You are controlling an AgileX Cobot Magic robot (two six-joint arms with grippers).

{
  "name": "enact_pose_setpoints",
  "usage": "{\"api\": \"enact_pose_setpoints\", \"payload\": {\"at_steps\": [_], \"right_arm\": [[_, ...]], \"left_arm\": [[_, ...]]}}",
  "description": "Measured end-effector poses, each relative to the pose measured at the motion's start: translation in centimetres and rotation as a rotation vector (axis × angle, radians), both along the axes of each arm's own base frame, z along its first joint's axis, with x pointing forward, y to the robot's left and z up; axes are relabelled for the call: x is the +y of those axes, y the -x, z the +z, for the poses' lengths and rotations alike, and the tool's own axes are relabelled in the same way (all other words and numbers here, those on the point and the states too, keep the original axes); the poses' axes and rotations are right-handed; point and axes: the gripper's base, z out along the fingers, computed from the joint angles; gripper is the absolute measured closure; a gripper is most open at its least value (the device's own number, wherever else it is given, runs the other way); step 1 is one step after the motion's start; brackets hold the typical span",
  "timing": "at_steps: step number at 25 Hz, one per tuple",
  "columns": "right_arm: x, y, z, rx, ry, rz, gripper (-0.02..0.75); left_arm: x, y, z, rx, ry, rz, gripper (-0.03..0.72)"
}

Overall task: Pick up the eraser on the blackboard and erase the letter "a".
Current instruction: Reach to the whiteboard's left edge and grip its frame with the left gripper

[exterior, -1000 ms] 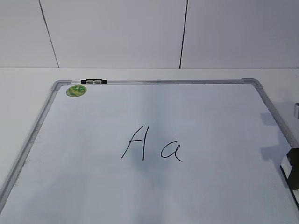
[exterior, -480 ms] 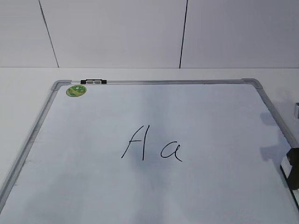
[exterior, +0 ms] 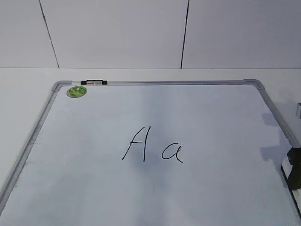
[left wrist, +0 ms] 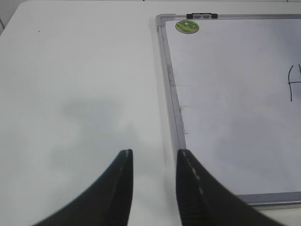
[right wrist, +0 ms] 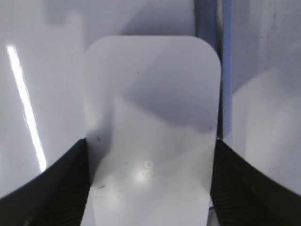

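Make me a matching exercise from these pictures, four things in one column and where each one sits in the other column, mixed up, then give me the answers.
Things
1. round green sticker
2. small cursive black "a"
3. flat white rounded eraser
4. black left gripper

Places
A. between the right gripper's fingers
B. near the board's far left corner
C. over bare table left of the board
D. just right of the tall slanted "A"

Pairs: 1-B, 2-D, 3-A, 4-C

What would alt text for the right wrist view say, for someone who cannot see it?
Close up from above, the white eraser fills the middle of the frame, with the right gripper straddling it, one dark finger at each long side. Whether the fingers already press on it cannot be told. The blackboard surface lies beneath, its grey frame running up the right.
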Motion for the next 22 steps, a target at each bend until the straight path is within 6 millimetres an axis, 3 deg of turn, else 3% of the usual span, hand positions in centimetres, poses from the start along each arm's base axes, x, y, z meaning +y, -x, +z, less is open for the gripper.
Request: {"api": "enact_pose_setpoints", "payload": {"at_steps": [6,13,22], "right_arm": [[0.2,-0.3,0.2,-0.007,-0.019,-0.015,0.203],[0.3,-0.4,0.3,-0.009,-0.037,-0.03,0.203],[0.4,-0.5,0.9,0.018,-0.049,-0.032,0.203]], "left_arm": [[-0.1,-1.2,0.4,0.06,-0.01,0.003,0.449],[-0.3,-4.1,1.8,0.113,-0.015,0.003,0.449],[-0.8,-7.2,1.7,0.193,0.007,-0.007,0.449]]}}
